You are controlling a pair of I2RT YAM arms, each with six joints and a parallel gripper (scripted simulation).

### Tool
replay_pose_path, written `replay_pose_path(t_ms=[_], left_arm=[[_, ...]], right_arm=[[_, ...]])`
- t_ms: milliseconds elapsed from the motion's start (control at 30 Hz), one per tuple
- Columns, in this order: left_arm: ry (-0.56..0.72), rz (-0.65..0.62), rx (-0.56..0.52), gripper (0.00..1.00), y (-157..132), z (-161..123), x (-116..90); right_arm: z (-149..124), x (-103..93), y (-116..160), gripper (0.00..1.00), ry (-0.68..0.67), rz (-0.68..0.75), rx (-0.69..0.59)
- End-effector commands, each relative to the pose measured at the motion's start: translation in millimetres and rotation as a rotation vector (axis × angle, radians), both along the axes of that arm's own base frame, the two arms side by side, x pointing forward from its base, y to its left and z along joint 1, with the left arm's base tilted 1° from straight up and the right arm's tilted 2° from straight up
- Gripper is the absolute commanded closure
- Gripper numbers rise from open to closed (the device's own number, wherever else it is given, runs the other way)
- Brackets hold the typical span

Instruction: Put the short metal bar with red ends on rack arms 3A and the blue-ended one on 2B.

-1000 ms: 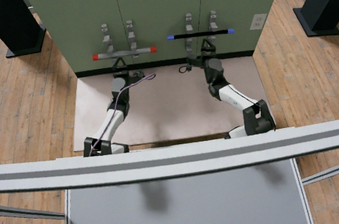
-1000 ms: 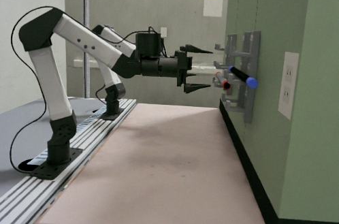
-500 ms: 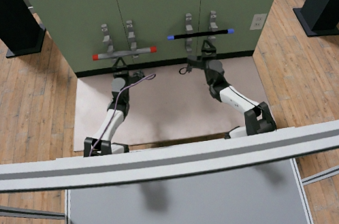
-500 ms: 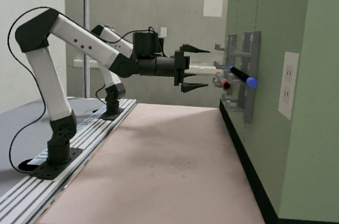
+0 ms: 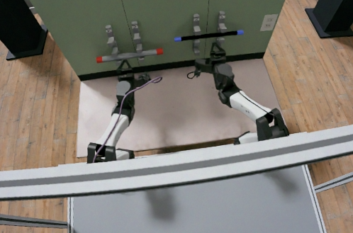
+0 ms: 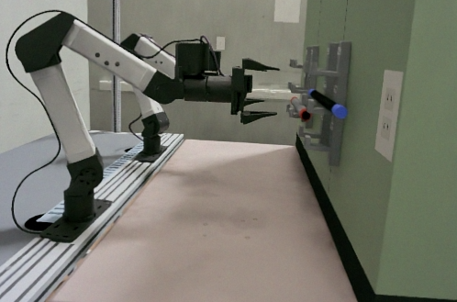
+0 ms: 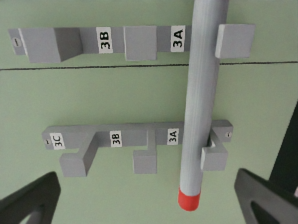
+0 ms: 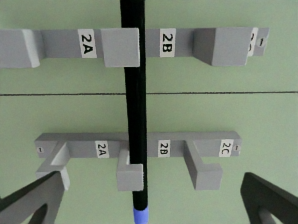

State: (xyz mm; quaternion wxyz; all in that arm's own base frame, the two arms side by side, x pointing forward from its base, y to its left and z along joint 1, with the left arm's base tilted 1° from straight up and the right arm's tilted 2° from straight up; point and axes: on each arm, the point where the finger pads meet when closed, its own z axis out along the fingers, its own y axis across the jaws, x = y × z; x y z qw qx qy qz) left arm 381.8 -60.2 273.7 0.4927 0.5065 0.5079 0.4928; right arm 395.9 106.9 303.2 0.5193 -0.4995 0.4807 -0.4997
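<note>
The grey bar with red ends rests across the two rack arms labelled 3A, its middle between them. The black bar with blue ends rests across the two arms labelled 2B, its middle between them. My left gripper is open and empty, in front of the red-ended bar. My right gripper is open and empty, with a gap between its fingertips and the blue-ended bar.
Empty arms 3B and 3C are above the red-ended bar. Arm 2C is above the blue-ended bar and arm 2A below it. The green wall stands close behind the racks.
</note>
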Motion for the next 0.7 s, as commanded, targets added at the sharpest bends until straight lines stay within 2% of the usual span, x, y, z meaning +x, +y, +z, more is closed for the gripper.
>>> replay_pose_path(t_ms=[0, 667], left_arm=[[-0.030, 0.003, -0.012, 0.00, 0, 16, -1], [-0.030, 0.003, -0.012, 0.00, 0, 16, -1]], right_arm=[[-6, -8.0, 0, 0.00, 0.014, -0.001, -0.010], [-4, -18.9, -1, 0.00, 0.014, -0.001, -0.010]])
